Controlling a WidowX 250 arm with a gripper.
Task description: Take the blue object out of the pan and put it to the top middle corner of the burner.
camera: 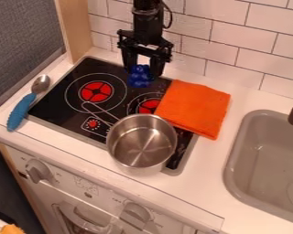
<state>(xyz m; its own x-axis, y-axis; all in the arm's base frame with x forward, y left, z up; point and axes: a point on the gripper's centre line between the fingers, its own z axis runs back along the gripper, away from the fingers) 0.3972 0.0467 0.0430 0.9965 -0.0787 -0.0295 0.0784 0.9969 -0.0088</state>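
Observation:
The black gripper (142, 71) hangs down from the top of the camera view over the back edge of the stove, shut on the blue object (139, 78). One finger stands on each side of this small, lumpy object, whose lower part shows below them. Whether its underside touches the black stovetop (117, 112) is hard to tell. Nearer the front, the silver pan (141, 142) sits at the stove's front right with nothing inside, its thin handle pointing back left.
An orange cloth (195, 108) overlaps the stove's right side. Left of the stove lies a spoon (20, 111) with a blue handle. The grey sink (259, 167) is at the right, and a tiled wall (235, 45) rises behind the counter.

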